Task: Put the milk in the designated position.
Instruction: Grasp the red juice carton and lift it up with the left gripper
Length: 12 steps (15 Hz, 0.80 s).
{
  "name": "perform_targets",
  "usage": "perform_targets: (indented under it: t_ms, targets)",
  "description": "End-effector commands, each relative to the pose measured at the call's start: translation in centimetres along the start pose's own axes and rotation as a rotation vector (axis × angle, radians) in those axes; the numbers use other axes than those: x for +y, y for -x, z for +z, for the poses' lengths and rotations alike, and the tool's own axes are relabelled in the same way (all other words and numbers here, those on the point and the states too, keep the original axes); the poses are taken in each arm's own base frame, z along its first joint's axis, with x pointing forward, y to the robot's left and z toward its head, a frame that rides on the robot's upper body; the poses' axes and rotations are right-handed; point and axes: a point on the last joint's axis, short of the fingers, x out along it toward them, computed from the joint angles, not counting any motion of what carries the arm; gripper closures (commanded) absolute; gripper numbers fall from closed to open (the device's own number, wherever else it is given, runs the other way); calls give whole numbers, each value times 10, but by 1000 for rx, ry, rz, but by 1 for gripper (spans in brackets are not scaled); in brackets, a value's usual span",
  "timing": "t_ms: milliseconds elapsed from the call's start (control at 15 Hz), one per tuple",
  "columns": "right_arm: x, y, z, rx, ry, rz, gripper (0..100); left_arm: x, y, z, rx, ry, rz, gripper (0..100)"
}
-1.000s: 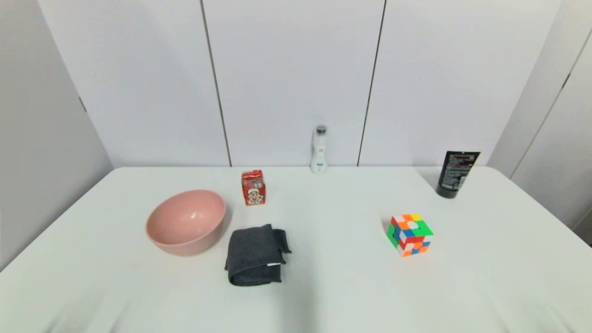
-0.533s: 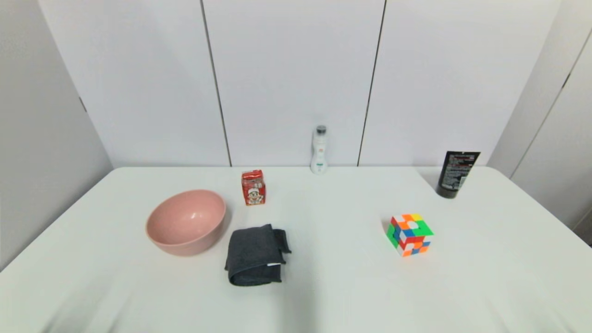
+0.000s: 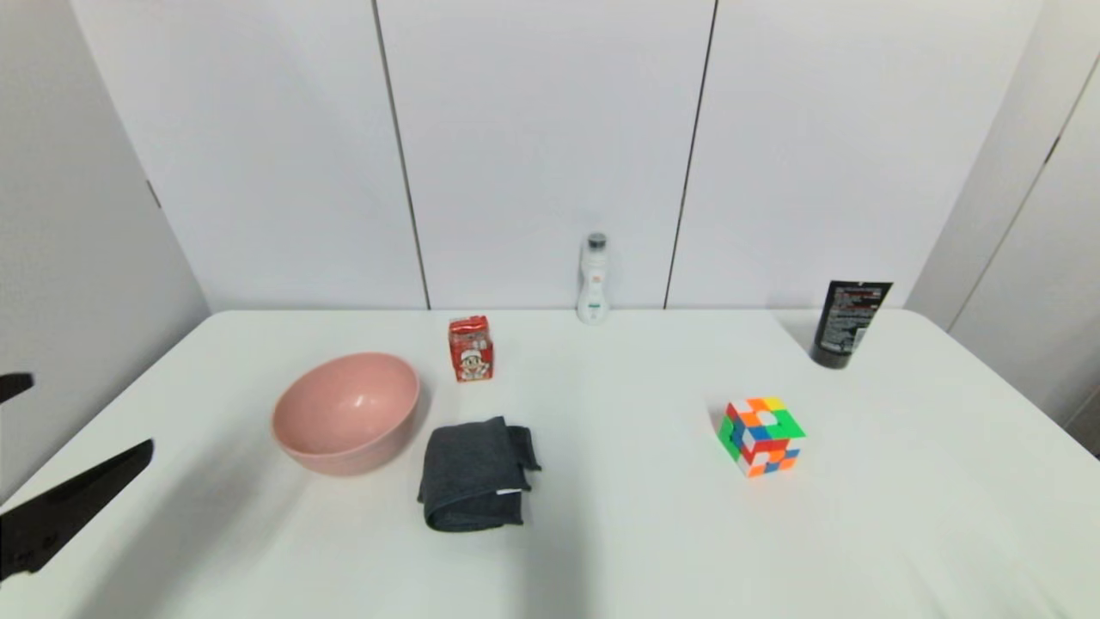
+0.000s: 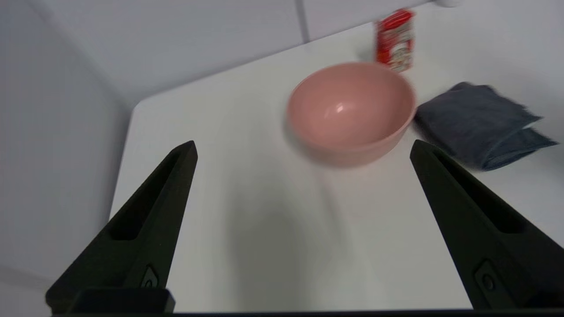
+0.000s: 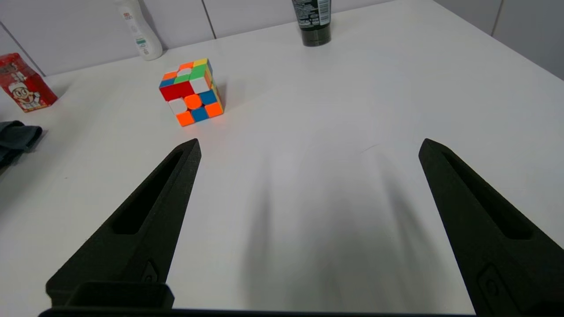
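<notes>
The milk (image 3: 470, 348) is a small red carton with a cartoon face, standing upright at the back of the table, just behind and right of the pink bowl (image 3: 345, 413). My left gripper (image 3: 90, 411) is open at the table's left edge, well short of the bowl. In the left wrist view the left gripper (image 4: 303, 144) holds nothing; the bowl (image 4: 350, 110) lies ahead of it and the milk (image 4: 394, 40) beyond. My right gripper (image 5: 309, 141) is open and empty over the table's right part, with the milk (image 5: 25, 88) far off to its side.
A folded dark grey cloth (image 3: 477, 473) lies right of the bowl. A colourful puzzle cube (image 3: 760, 434) sits right of centre. A slim white bottle (image 3: 593, 277) stands at the back wall, and a black tube (image 3: 851, 322) at the back right.
My left gripper's black fingers have come into the head view at the left edge. The things on the table have not moved.
</notes>
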Motion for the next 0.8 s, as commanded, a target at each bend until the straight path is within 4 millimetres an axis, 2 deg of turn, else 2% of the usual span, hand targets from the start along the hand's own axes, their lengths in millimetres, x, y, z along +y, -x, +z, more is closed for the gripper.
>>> perform_targets:
  t_ms: [67,200,400,600,800]
  targets:
    - [0,0,0,1,0,0,0,2,-135,48,56,-100,-473,0]
    - [0,0,0,1,0,0,0,-7,-178,56,61,-128,-553,0]
    - [0,0,0,1,0,0,0,-7,-228,60,50,-192,-589,0]
    - [0,0,0,1,0,0,0,-11,-274,49,81,-178,-619,0]
    - [0,0,0,1,0,0,0,-16,-313,26,145,-147,-640,0]
